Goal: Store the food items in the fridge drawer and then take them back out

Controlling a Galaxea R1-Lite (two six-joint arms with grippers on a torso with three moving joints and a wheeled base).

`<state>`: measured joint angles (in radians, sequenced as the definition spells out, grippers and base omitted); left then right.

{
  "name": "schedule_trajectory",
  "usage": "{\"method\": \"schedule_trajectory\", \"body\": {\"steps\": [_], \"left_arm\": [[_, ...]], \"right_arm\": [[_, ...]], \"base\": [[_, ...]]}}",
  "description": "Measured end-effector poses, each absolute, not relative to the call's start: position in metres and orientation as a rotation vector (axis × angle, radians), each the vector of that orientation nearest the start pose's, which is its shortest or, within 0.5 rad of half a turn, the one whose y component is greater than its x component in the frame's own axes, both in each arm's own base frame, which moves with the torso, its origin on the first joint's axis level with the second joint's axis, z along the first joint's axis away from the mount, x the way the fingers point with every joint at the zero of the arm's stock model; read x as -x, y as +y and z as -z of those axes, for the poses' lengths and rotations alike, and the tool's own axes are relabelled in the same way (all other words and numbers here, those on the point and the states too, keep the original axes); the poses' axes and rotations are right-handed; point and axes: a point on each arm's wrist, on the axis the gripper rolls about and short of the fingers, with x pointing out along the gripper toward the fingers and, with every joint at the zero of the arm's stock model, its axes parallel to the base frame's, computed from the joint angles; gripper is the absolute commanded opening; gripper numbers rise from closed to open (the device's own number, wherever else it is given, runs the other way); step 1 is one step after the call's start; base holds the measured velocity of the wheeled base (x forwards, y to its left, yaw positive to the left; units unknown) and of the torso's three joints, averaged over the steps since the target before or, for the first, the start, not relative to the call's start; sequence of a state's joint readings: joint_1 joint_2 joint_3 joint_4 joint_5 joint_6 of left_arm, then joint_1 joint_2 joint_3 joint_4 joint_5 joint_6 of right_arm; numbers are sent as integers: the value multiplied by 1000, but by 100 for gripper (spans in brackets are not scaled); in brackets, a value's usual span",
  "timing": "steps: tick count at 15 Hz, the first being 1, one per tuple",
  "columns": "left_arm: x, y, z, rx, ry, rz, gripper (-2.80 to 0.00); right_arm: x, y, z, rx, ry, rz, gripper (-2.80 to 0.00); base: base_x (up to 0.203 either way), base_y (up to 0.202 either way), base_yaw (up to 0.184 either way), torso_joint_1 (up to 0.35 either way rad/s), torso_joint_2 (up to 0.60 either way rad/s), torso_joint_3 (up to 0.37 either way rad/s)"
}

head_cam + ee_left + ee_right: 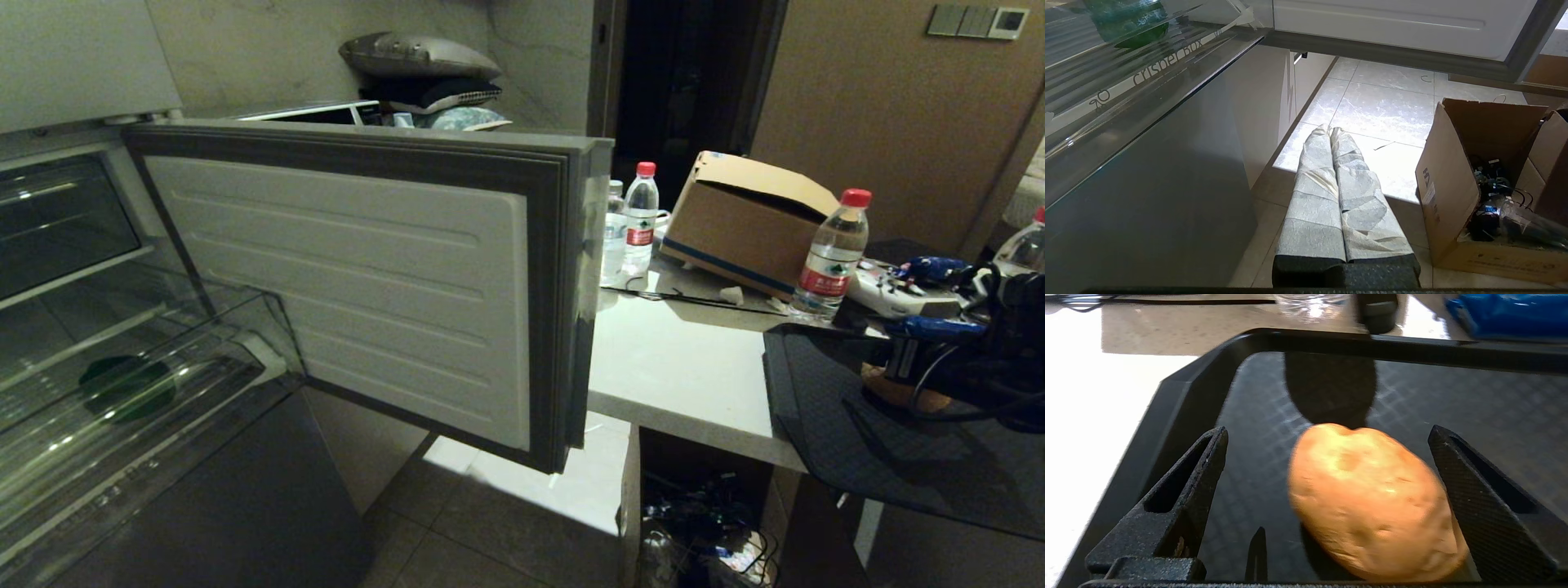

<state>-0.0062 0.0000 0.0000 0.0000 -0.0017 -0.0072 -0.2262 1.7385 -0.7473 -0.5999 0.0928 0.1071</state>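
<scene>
Standing open at the left, the fridge door [359, 278] shows its white ribbed inner face, and the dark green item [126, 386] lies in its clear bin. The left gripper [1331, 132] hangs low over the floor tiles, jaws together. Further right, on the tabletop [678, 359], the black tray [1180, 396] carries the potato [1372, 502], lying between the right gripper's [1331, 433] wide-apart jaws, nearer one finger, unclamped.
</scene>
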Motion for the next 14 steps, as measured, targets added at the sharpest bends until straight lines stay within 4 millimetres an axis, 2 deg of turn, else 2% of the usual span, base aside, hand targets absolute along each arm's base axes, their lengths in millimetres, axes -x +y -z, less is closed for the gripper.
{"method": "schedule_trajectory", "body": {"steps": [8,14], "left_arm": [[23,0,-75,7,0,8,-280],[23,0,-75,7,0,7,-280]], "right_arm": [[-291,-72,-143,-176,424,174,0],[-297,-76,-134,-187,452,184,0]], "base": [[0,0,0,0,0,0],[0,0,0,0,0,0]]}}
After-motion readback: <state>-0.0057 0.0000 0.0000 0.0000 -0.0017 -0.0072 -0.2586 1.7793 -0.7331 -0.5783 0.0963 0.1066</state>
